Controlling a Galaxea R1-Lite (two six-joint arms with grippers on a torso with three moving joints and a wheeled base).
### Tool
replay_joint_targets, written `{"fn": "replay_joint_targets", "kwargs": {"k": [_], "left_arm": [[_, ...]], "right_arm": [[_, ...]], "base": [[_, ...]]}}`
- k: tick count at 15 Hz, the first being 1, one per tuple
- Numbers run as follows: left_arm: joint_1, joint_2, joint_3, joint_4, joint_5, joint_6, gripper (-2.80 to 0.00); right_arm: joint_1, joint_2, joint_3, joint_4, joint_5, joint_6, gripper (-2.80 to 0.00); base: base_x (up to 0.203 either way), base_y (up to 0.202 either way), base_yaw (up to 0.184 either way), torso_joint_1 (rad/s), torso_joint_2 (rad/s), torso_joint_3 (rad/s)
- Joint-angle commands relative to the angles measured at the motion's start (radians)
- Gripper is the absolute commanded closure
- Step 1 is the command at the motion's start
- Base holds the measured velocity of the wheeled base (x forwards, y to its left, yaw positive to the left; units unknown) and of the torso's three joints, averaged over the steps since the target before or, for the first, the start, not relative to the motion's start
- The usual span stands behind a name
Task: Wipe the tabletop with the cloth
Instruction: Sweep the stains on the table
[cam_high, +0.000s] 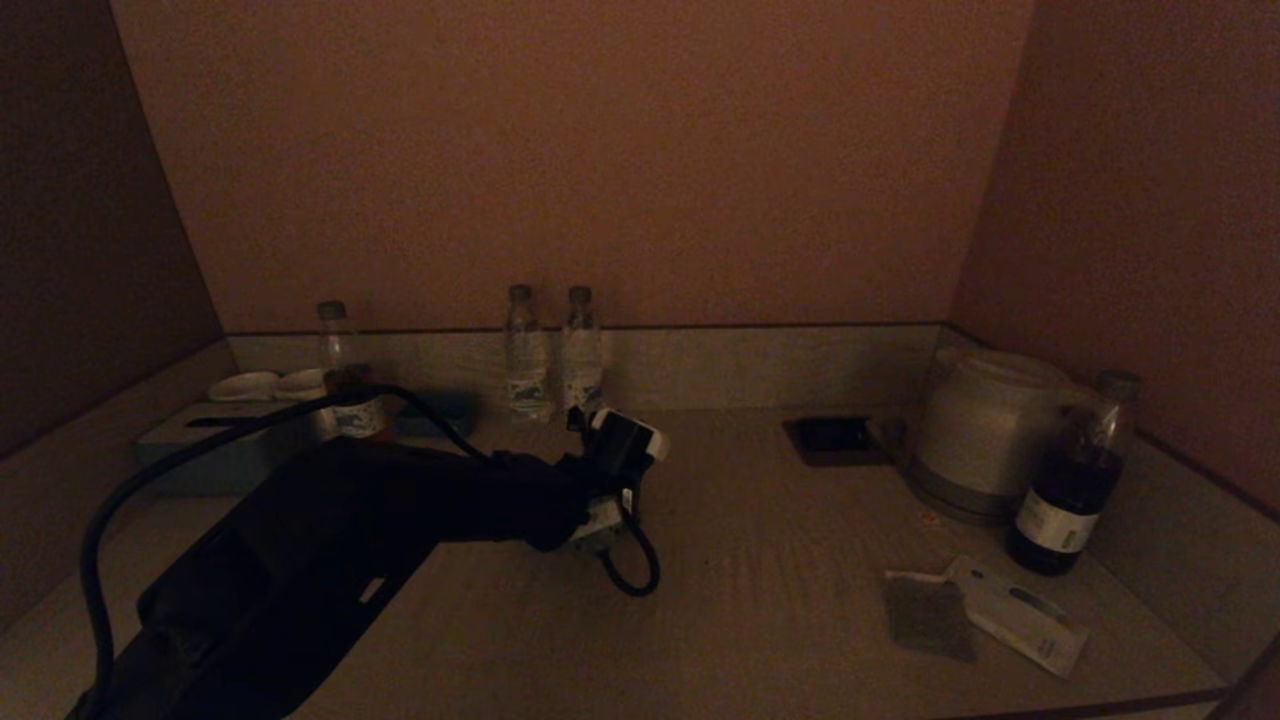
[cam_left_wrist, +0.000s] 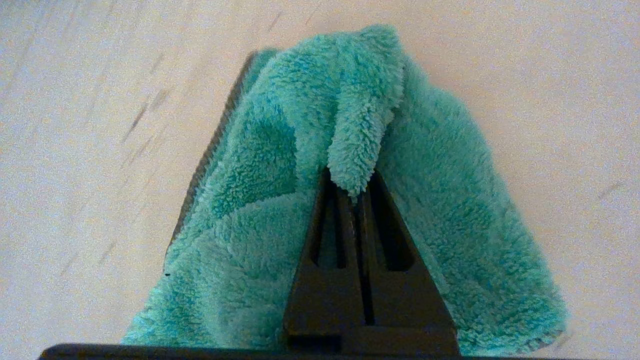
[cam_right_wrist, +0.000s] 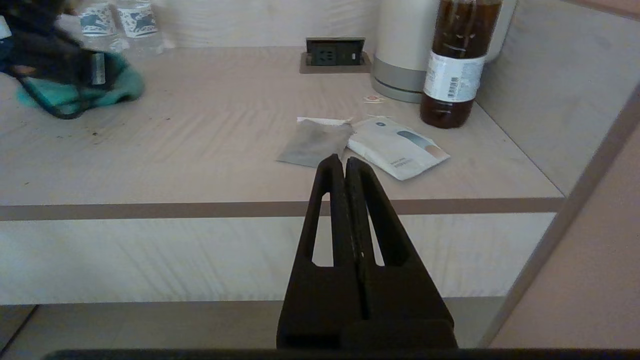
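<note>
Head view: the left arm is extended over the middle of the tabletop, near 2 water bottles.

Left wrist view: the left gripper is pressed together, pinching a fold of the teal cloth, which is draped on the tabletop.

Right wrist view: the right gripper is pressed together, empty, parked before the table edge.

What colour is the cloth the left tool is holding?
Teal-green, fluffy cloth; clearest in the left wrist view.
</note>
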Motion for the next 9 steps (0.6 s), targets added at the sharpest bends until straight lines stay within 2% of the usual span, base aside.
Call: {"fn": "replay_joint_targets", "kwargs": {"k": [1,4,6,9], "left_arm": [[0.015,0.021,-0.003,-0.093,0.002,0.053,0.0],[0.053,0.027,-0.003,-0.129,0.003,0.084,0.0],[0.13,0.02,-0.003,-0.141,0.007,0.086,0.0],[0.2,0.016,-0.003,-0.146,0.013,0.099,0.0]], "right_arm": [[0.0,0.0,0.0,0.0,0.0,0.0,0.0],[0.0,0.0,0.0,0.0,0.0,0.0,0.0],[0.0,0.0,0.0,0.0,0.0,0.0,0.0],[0.0,0.0,0.0,0.0,0.0,0.0,0.0]], "base": [[0.0,0.0,0.0,0.0,0.0,0.0],[0.0,0.0,0.0,0.0,0.0,0.0],[0.0,0.0,0.0,0.0,0.0,0.0],[0.0,0.0,0.0,0.0,0.0,0.0]]}}
